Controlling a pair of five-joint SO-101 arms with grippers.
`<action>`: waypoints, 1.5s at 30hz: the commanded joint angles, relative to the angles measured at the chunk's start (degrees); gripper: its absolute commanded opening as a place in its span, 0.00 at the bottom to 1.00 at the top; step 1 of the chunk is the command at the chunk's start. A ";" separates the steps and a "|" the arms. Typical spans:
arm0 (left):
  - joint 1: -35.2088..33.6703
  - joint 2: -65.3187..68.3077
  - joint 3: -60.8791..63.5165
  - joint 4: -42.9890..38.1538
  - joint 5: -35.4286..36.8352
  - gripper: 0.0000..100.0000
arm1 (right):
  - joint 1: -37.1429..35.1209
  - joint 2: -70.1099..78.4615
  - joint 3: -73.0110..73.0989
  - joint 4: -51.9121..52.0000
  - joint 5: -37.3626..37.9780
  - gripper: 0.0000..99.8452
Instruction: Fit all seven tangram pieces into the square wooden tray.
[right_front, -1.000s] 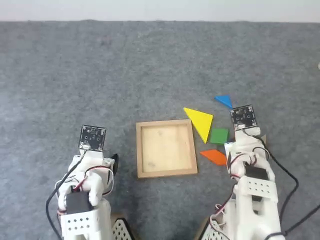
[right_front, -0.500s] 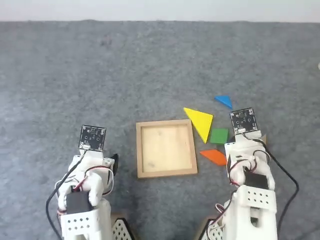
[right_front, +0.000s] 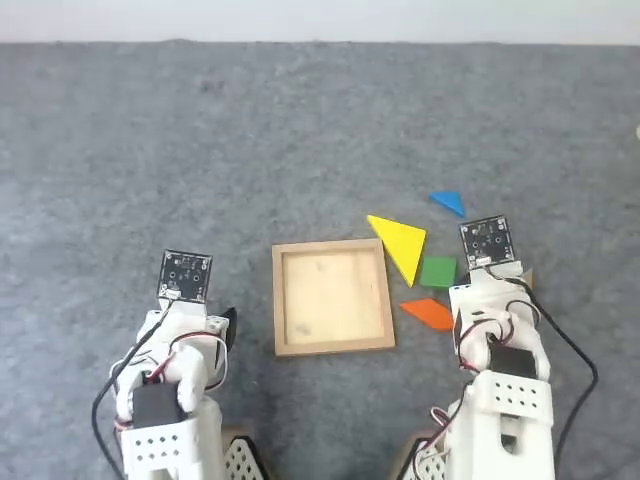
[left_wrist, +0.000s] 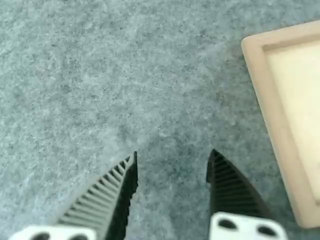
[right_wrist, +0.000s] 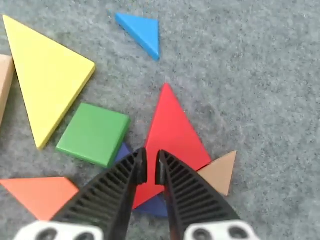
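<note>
Right of wooden tray (right_front: 330, 345) — right gripper (right_wrist: 150, 167): clenched, holding nothing, over red triangle (right_wrist: 172, 125), likely lining up a pick.
Left gripper (left_wrist: 172, 170): spread, parked beside tray.

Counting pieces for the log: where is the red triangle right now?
In the right wrist view, the red triangle lies flat at the tips of the right pincer, between the green square and the tan triangle.

Robot lab: grey felt tabletop (right_front: 200, 130)
</note>
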 joint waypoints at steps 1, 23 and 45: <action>0.00 -1.14 -0.48 0.26 -0.44 0.22 | -0.04 -1.80 -0.44 0.31 0.79 0.05; 0.00 -1.14 -0.48 0.26 -0.44 0.22 | 0.04 -1.27 -18.64 20.18 0.62 0.05; 0.00 -1.14 -0.48 0.26 -0.44 0.22 | -0.75 54.20 -58.11 33.36 -15.74 0.21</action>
